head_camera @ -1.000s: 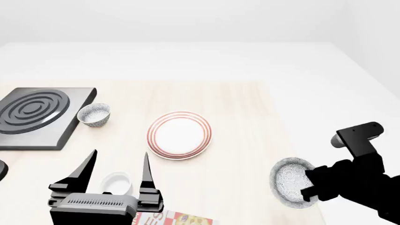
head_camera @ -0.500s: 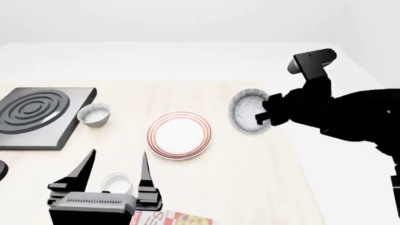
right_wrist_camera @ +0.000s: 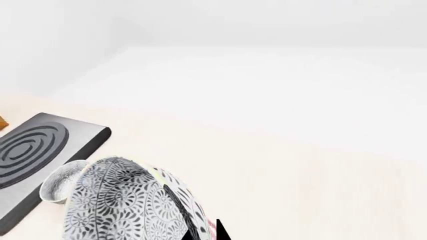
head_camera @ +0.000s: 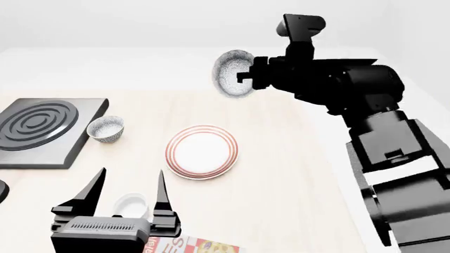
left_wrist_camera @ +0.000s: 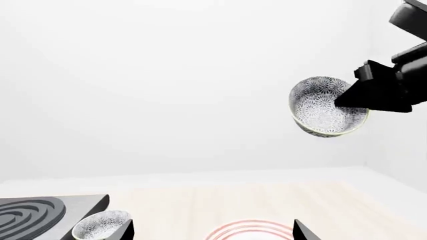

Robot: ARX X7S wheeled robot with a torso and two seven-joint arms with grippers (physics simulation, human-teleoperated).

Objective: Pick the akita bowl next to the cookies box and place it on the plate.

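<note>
The akita bowl (head_camera: 231, 73) hangs in the air, tipped on its side, with my right gripper (head_camera: 246, 77) shut on its rim. It is high over the far part of the table, beyond the plate (head_camera: 202, 152). From the left wrist the bowl (left_wrist_camera: 322, 106) shows high up, and the plate (left_wrist_camera: 252, 231) low between the fingers. In the right wrist view the bowl (right_wrist_camera: 123, 202) fills the space at the fingers. My left gripper (head_camera: 126, 196) stands open near the table's front, beside the cookies box (head_camera: 195, 246).
A second speckled bowl (head_camera: 105, 128) stands beside a dark ringed stove plate (head_camera: 39, 129) at the left. A small plain white cup (head_camera: 131, 204) sits between my left gripper's fingers. The right arm (head_camera: 380, 142) reaches over the table's right side.
My right arm has lifted the bowl from low at the table's right edge and swung it up and leftward, beyond the plate. The left gripper has barely moved.
</note>
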